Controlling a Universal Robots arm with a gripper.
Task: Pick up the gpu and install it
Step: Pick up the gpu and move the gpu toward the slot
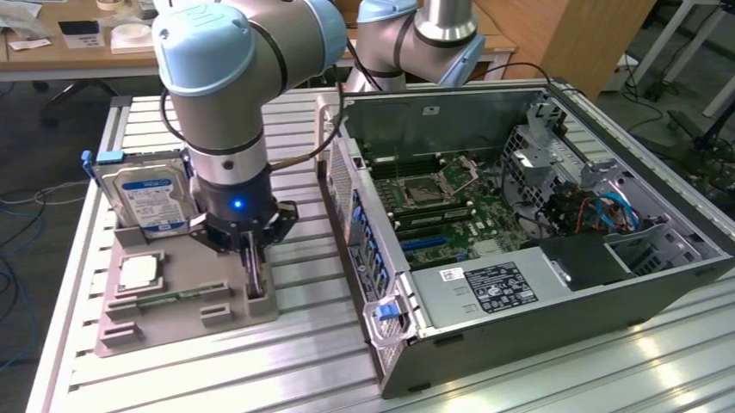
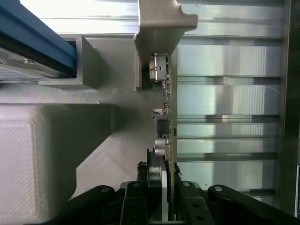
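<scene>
The gpu stands on edge in a slot of the grey holder, at the side nearest the computer case. In the wrist view the gpu shows edge-on, with small components along it and its silvery end bracket at the far end. My gripper points straight down over the card. Its black fingers sit on both sides of the card's near end and press against it. The card still rests in the holder's slot.
A silver hard drive with a blue label stands at the holder's back, with a square processor chip and a memory stick in front. The open computer case lies at the exterior view's right, motherboard exposed.
</scene>
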